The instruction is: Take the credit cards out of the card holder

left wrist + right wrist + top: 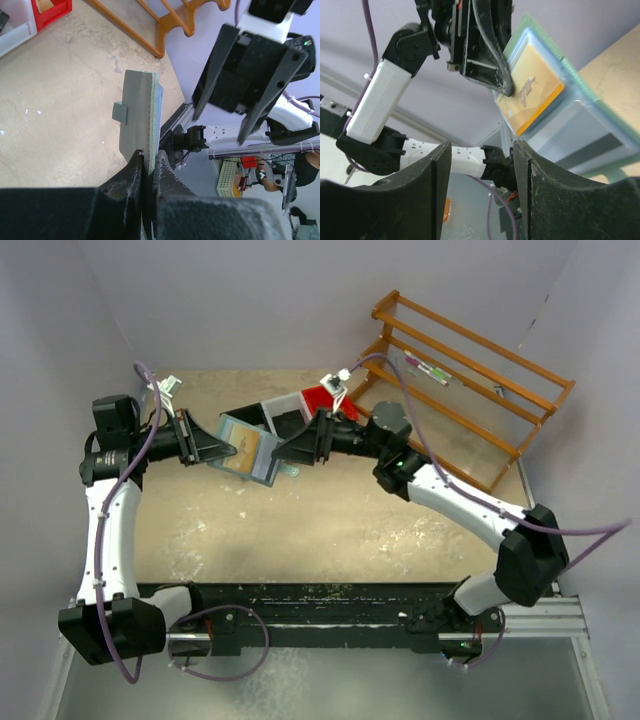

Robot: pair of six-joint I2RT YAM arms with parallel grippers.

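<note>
My left gripper (148, 161) is pressed together on one edge of the card holder (141, 107), pinching the pale green cover and its clear pocket pages and holding the wallet up off the table (300, 530), between the two arms. From the left wrist view the holder shows edge-on, with its snap tab sticking out to the side.

From the right wrist view the inside faces my right arm. A tan-orange credit card (535, 97) sits in a clear pocket, and one left finger lies over the card's near corner. I cannot tell whether other cards lie behind it.

My right gripper (482, 147) is spread, with nothing between its fingers. It sits just beside the holder's free edge and is not touching it.

I judge this to be the start of the pulling step: the holder is presented and the orange card is not out yet. The next move calls for bringing the right fingers onto the exposed edge of the orange card, closing on the card alone, and sliding it out along the pocket.

Behind the holder stand a red bin (320, 400) and a wooden rack (470, 390).
</note>
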